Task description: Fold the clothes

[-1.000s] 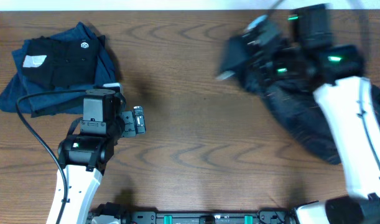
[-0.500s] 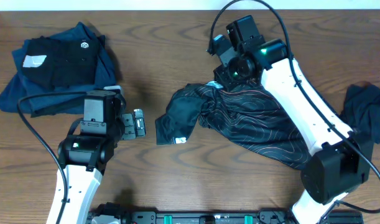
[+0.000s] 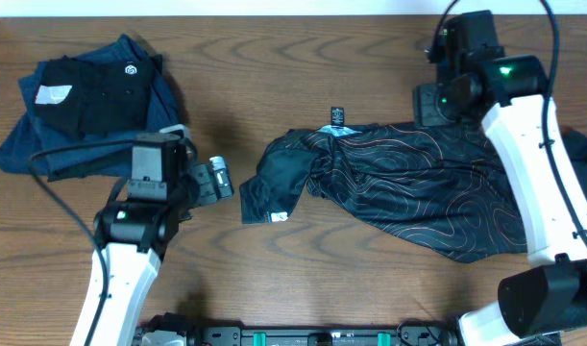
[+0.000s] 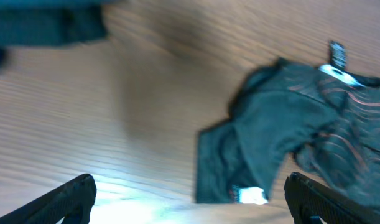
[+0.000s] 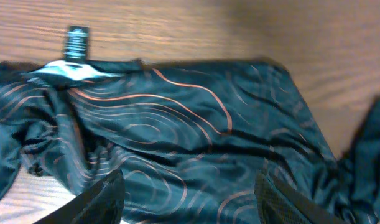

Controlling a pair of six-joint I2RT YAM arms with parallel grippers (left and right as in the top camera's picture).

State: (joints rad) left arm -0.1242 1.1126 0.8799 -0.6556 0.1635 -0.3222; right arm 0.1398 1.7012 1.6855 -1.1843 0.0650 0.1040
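The clothes I am dealing with now are a black T-shirt (image 3: pixel 408 187) with thin orange-white contour lines, lying crumpled across the middle and right of the table. Its neck label (image 3: pixel 337 116) sticks out at the top edge. My right gripper (image 3: pixel 429 104) hovers over the shirt's upper right part. In the right wrist view it (image 5: pixel 190 205) is open, with the shirt (image 5: pixel 177 130) below and nothing between the fingers. My left gripper (image 3: pixel 221 180) stands open just left of the shirt's folded-over sleeve (image 3: pixel 269 192). From the left wrist the shirt (image 4: pixel 283 130) lies ahead of the open gripper (image 4: pixel 190 205).
A pile of dark blue and black garments (image 3: pixel 91 101) lies at the back left, beside my left arm. Another dark garment (image 3: pixel 583 154) lies at the right edge, partly behind my right arm. Bare wood (image 3: pixel 245 58) shows along the back.
My right gripper has let go of the shirt and pulled back to the right. The shirt now lies spread flatter on the table. My left gripper has edged slightly right.
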